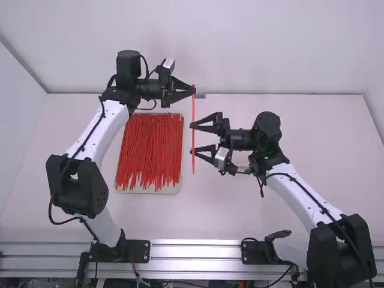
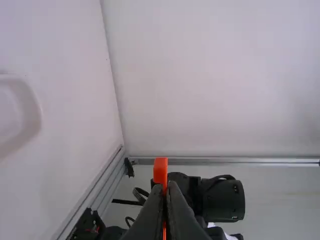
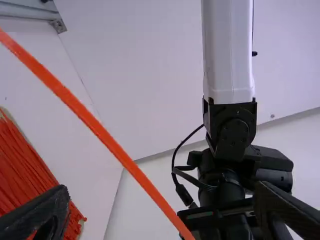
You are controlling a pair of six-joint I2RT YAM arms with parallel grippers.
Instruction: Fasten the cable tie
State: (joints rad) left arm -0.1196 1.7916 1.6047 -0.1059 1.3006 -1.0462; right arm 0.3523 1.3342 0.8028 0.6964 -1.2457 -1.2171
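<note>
A: Two questions. Grip state?
B: Left gripper (image 1: 192,90) pinched shut on the head end of a thin red plastic cable tie (image 1: 193,114), which sticks out roughly level. Right gripper (image 1: 193,139) wide open, and the tie's tail half runs between its jaws.
A: Step?
B: Second grab, I'd say. Next: close on the tail, bend it toward the head.

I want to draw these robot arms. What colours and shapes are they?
Both the left arm and the right arm have long white tubes joined by chunky black round joints. Thin black cables loop along them. The left gripper and right gripper are black, each with two pointy triangular fingers.
</note>
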